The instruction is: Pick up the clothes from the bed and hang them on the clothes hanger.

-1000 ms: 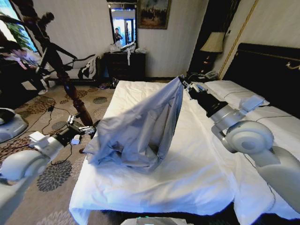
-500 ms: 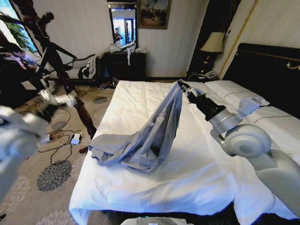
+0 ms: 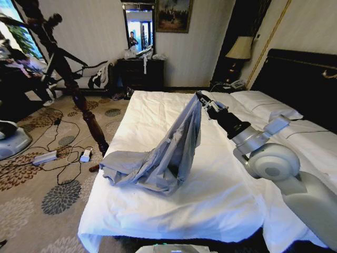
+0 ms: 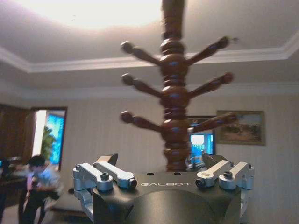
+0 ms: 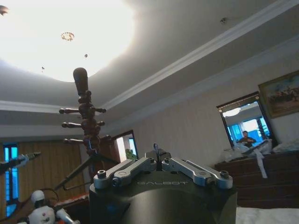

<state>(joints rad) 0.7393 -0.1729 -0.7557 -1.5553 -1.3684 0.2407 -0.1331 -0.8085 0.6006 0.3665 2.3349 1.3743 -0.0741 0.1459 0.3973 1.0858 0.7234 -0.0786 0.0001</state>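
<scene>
A patterned carpet covers the floor. At twelve o'clock stand a dark dresser and a mirror; a lamp glows at one o'clock.

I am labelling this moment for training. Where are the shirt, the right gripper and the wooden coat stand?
shirt [image 3: 168, 153]: head view, mid-fabric of the lifted part.
right gripper [image 3: 200, 98]: head view, fingertips pinching the shirt's top.
wooden coat stand [image 4: 174, 98]: left wrist view, central turned post.

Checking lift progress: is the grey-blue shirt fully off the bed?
No. The right tool holds one end up; the soft grey-blue shirt's lower part lies bunched on the white-sheeted bed.
</scene>
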